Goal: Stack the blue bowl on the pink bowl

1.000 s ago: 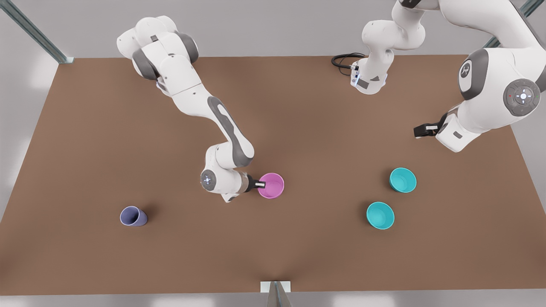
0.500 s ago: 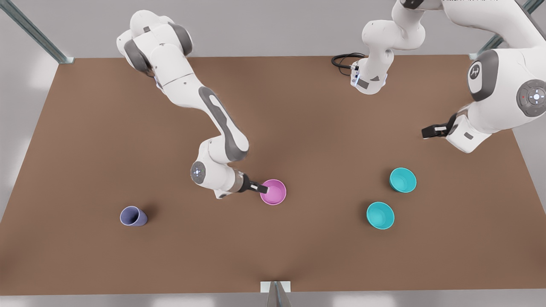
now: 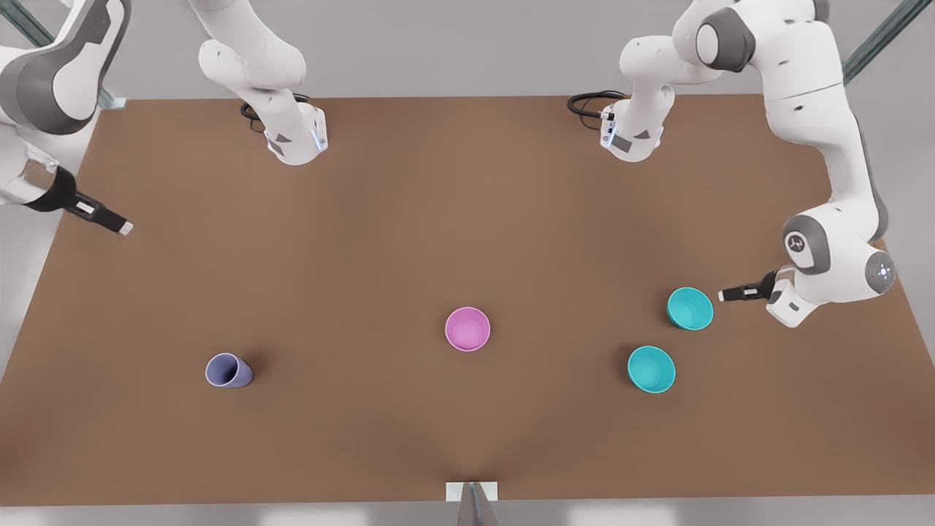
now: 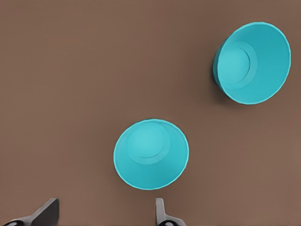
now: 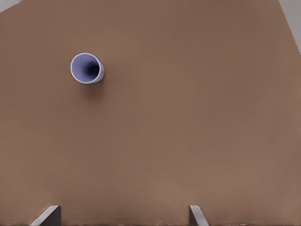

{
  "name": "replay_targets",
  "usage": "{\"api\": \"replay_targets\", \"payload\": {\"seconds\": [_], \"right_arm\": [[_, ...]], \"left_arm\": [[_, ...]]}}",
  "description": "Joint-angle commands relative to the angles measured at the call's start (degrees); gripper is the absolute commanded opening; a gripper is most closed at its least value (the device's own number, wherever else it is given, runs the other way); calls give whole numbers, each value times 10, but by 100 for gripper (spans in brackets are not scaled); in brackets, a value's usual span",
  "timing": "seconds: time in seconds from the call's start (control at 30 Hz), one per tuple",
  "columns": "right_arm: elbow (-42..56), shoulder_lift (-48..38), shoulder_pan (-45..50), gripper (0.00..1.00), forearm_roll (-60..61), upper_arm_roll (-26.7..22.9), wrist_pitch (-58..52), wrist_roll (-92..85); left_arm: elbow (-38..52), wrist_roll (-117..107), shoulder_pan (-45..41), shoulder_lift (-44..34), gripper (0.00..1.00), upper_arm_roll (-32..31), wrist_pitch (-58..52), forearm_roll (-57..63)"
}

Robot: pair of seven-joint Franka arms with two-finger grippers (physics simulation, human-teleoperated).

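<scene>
Inventory, brown table (image 3: pixel 467 219):

- Pink bowl (image 3: pixel 467 329): upright, near the table's middle, nothing in it.
- Blue bowl (image 3: pixel 689 308), nearer of two teal look-alikes to the left gripper; upright on the front view's right. In the left wrist view it sits (image 4: pixel 151 154) just ahead of the fingertips.
- Second teal bowl (image 3: pixel 651 369): near the first, apart from it, toward the front edge.
- Lavender cup (image 3: pixel 229 370): far on the front view's left, well apart from all bowls.
- Left gripper (image 3: pixel 730 294): just beside the blue bowl's rim, not touching; fingers spread, empty.
- Right gripper (image 3: pixel 117 226): waits at the table's edge on the front view's left, fingers spread (image 5: pixel 47 215), nothing between them.

Risk, as a judgement: glossy sloped walls may slip from a shallow pinch; a descent off the rim could tip or shove the bowl toward its twin.
</scene>
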Motion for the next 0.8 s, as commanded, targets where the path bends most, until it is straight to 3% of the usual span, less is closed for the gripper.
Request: {"api": "replay_targets", "payload": {"seconds": [0.0, 0.6, 0.67, 0.77], "right_arm": [[0, -4, 28, 100, -29, 1, -97, -140], [6, 4, 38, 100, -44, 4, -101, -139], [6, 4, 37, 100, -45, 4, -101, -139], [7, 4, 37, 100, -45, 4, -101, -139]], "left_arm": [[-15, 229, 0, 11, 100, 0, 104, -45], [-18, 229, 2, 95, 100, -19, 105, -58], [-17, 229, 3, 95, 60, -18, 105, -58], [-16, 234, 5, 100, 63, -18, 104, -58]]}}
